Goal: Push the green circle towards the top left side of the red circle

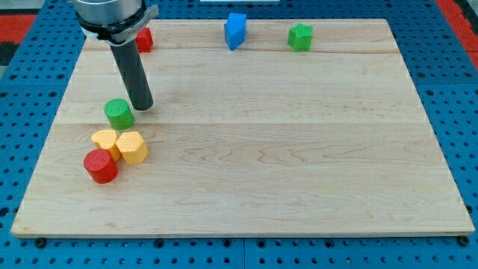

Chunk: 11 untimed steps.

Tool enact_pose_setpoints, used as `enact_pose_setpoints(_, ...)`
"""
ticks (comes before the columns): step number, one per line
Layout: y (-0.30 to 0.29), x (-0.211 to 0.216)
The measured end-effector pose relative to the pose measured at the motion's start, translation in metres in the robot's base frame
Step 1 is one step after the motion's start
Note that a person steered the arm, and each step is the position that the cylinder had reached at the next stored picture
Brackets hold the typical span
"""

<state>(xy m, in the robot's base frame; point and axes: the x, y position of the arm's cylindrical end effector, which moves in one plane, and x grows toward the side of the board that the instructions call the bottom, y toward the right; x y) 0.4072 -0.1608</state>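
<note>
Board [299,149] of pale wood lies on blue pegboard [463,112].

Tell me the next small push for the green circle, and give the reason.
Probably a short push toward the view's lower left. My tip sits just to the upper right of the green circle, and the red circle lies below it, with two yellow blocks between. Pushing that way should slide the green circle past the yellow blocks toward the red circle's top left.

A pale rectangular wooden plank surface [299,149] lies on a blue perforated metal base [448,90]; beyond its top corners, red patches [19,22] show under even light
</note>
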Motion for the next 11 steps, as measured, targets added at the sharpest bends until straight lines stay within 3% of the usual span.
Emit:
enact_pose_setpoints(2,-0.067,0.048)
enact_pose_setpoints(4,-0.137,0.045)
enact_pose_setpoints(6,-0.128,0.118)
enact_pose_setpoints(8,-0.143,0.113)
enact_pose_setpoints(9,-0.122,0.075)
enact_pose_setpoints(11,-0.114,0.103)
